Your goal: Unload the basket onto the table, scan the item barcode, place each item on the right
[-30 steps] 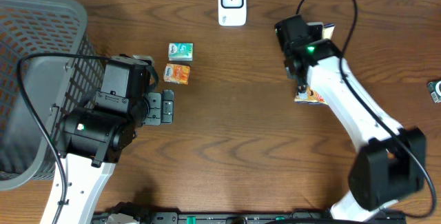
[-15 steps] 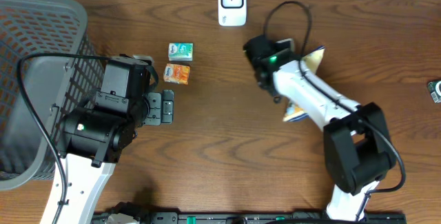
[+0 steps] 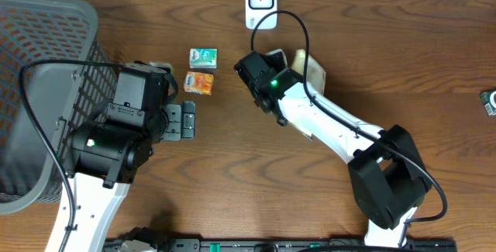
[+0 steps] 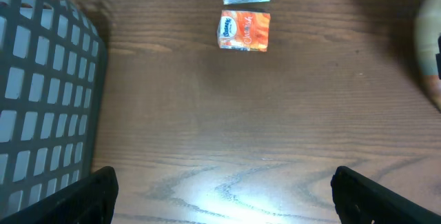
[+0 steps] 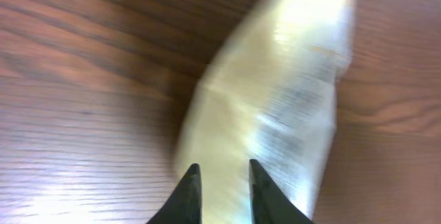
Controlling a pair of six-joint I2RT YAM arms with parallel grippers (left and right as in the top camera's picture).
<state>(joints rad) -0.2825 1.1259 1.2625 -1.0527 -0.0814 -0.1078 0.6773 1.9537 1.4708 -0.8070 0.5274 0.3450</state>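
Brown wooden counter (image 3: 232, 174): we see right claw (image 5: 222, 186) pinched narrow on pale shiny crinkled pouch (image 5: 289, 93), near white boxy scanner (image 3: 261, 4); left claw (image 4: 220, 182) spread wide.

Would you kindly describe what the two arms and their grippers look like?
The left arm and right arm share white links, black joint housings and looping black cables. A green light glows by the right wrist. The left gripper and right gripper have black fingers.
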